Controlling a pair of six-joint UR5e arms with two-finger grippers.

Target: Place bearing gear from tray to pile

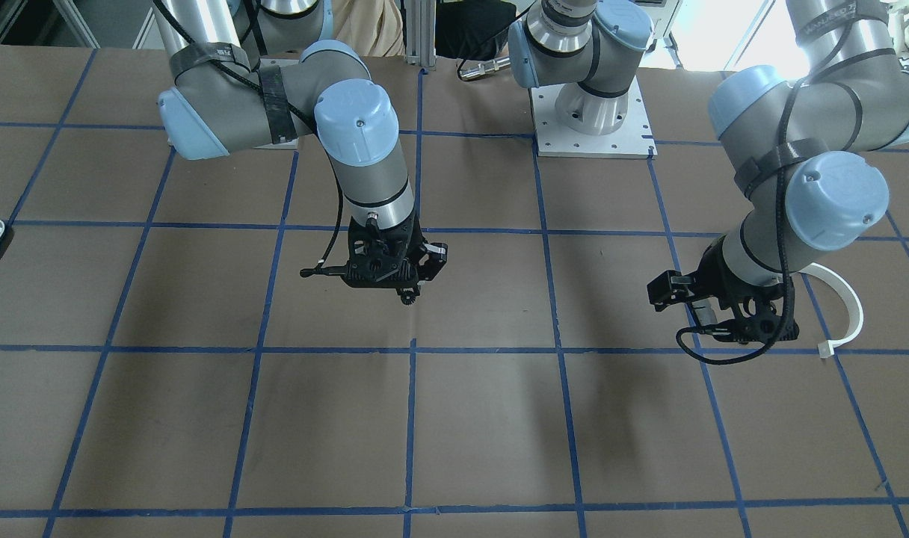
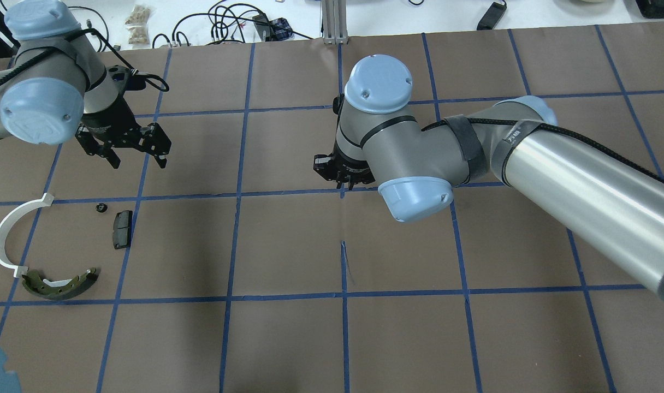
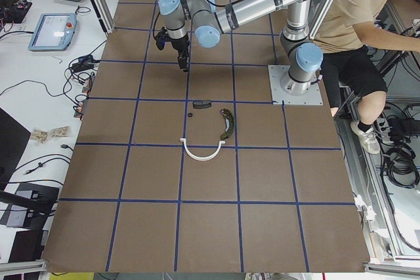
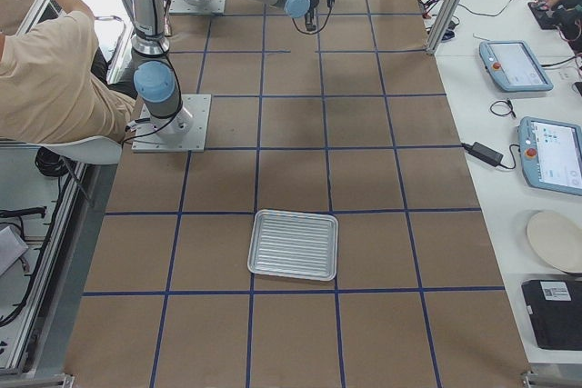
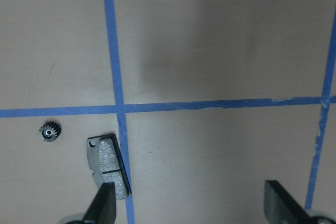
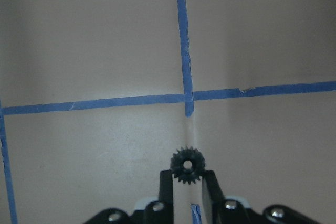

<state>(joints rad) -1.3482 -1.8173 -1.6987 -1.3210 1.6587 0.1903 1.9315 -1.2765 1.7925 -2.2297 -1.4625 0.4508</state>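
1. Currently the carry is in hand: the right gripper (image 6: 187, 178) pinches a small black toothed bearing gear (image 6: 187, 164) between its fingertips, hanging above a tape crossing near the middle of the table (image 2: 288, 338).
2. The tray (image 4: 293, 244) lies well apart, toward the robot's right end.
3. The pile sits on the robot's left: an olive brake shoe (image 2: 59, 284), a white plastic arc (image 2: 7, 234), a black pad (image 2: 122, 229), and another small gear (image 2: 100, 207) just beside the pad.
4. The left gripper (image 5: 191, 200) hovers near the pile, fingers spread, holding nothing.
5. Next, I judge, the gear must be released here, onto the middle of the table, so it does not roll off.
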